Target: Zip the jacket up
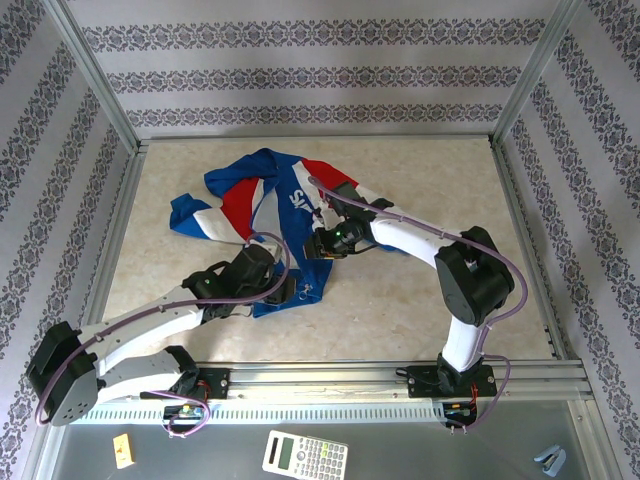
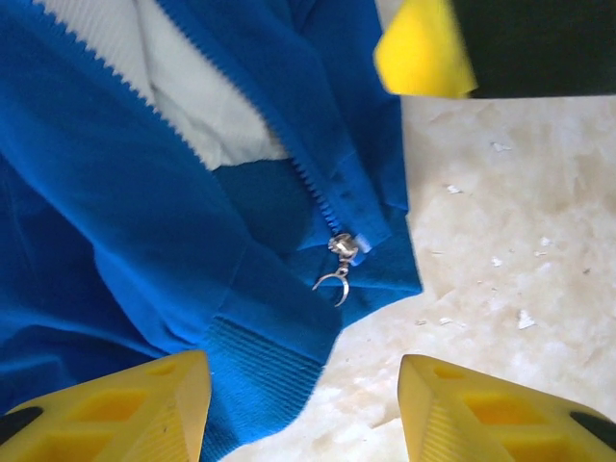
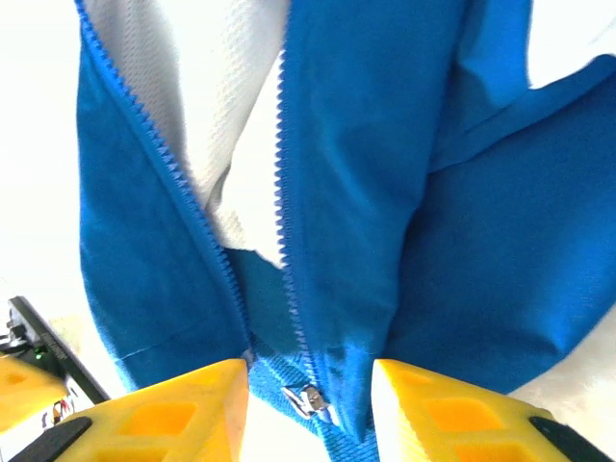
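Observation:
The jacket (image 1: 262,205) lies crumpled on the table, blue with red and white panels, its front open above the hem. My left gripper (image 1: 285,290) hovers open over the hem corner. Its yellow fingers (image 2: 115,409) stand wide apart, with the ribbed hem (image 2: 255,371) and bare table between them. The silver zipper slider (image 2: 342,247) with its ring pull sits just beyond them. My right gripper (image 1: 315,245) is open too. Its fingers (image 3: 168,414) straddle the bottom of the zipper, the slider (image 3: 308,397) between them. The two rows of teeth (image 3: 159,164) part above it over white lining.
The table (image 1: 420,300) is pale marble-patterned, fenced by aluminium posts and patterned walls. One yellow finger of the right gripper (image 2: 423,48) shows at the top of the left wrist view. A calculator (image 1: 305,455) lies on the shelf below the front rail (image 1: 400,385).

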